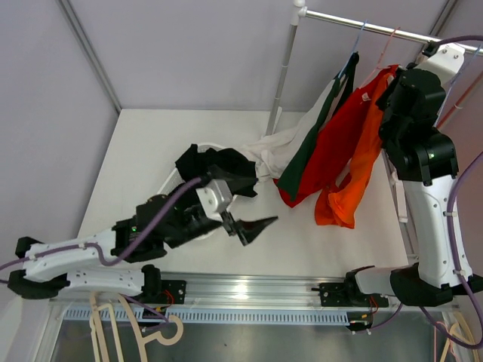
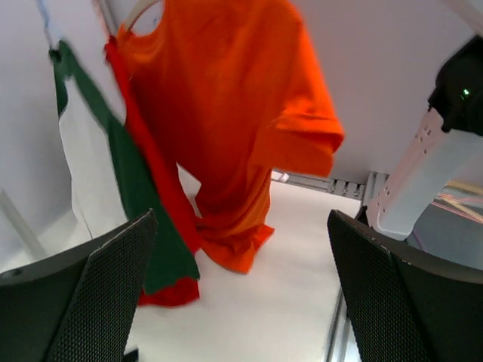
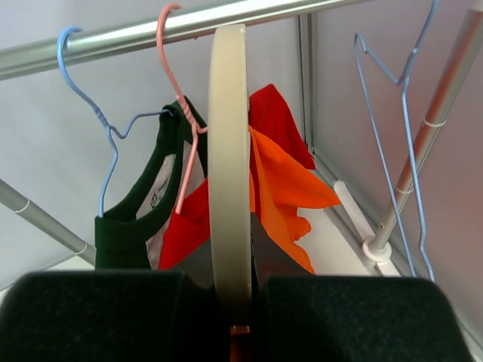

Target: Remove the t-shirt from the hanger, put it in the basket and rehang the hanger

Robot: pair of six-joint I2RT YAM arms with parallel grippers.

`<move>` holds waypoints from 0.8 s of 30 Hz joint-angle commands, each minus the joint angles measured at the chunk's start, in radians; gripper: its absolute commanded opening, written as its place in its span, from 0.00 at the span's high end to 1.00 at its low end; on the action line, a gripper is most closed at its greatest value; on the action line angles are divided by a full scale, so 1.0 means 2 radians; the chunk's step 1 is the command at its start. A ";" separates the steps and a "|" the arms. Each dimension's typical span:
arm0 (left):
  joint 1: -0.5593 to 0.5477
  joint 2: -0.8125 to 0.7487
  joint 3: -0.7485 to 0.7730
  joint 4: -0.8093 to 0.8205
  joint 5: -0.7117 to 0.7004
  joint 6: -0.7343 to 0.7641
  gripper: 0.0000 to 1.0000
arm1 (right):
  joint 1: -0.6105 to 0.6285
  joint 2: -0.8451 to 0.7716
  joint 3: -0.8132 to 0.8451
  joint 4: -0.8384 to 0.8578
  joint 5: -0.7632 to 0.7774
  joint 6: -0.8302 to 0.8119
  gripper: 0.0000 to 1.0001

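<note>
Closest to me, a few spare hangers hang below the near edge of the table. My left arm reaches across that table, and the left tool hovers well above the bare surface with its jaws spread as wide as they go and nothing between them. Just beyond the arm sits a crumpled black garment, heaped in a white basket on the table beside the trailing end of a white garment. Past that the hanging row begins, its lower hems drooping onto the table: a green shirt, then a red shirt, then the orange t-shirt at the right end, next to my raised right arm. Up there the right tool is clamped nearly closed on the cream hanger, which stands edge-on between the pads. I think the orange t-shirt hangs from this same hanger, though the edge-on wrist view hides its shoulders. Farthest back, a pink wire hanger and a blue wire hanger hook over the rail.
</note>
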 commanded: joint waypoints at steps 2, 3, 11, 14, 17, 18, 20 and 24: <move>-0.080 0.070 0.010 0.118 -0.062 0.154 0.00 | 0.029 0.003 0.006 -0.001 0.056 0.035 1.00; -0.093 0.082 0.016 0.121 -0.066 0.169 0.00 | 0.033 0.004 0.006 -0.003 0.061 0.039 1.00; -0.095 0.154 0.080 0.127 -0.050 0.176 0.01 | 0.058 0.007 0.003 -0.001 0.074 0.044 1.00; -0.090 0.178 0.121 0.117 -0.058 0.177 0.01 | 0.070 0.004 -0.002 0.001 0.078 0.043 1.00; -0.082 0.197 0.140 0.109 -0.055 0.167 0.00 | 0.080 0.002 -0.010 0.008 0.084 0.042 1.00; -0.076 0.200 0.144 0.101 -0.041 0.156 0.00 | 0.086 -0.001 -0.013 0.011 0.086 0.042 1.00; -0.070 0.207 0.154 0.097 -0.027 0.145 0.01 | 0.090 -0.004 -0.022 0.019 0.090 0.039 1.00; -0.049 0.235 0.189 0.061 -0.015 0.105 0.01 | 0.100 -0.009 -0.023 0.024 0.096 0.036 1.00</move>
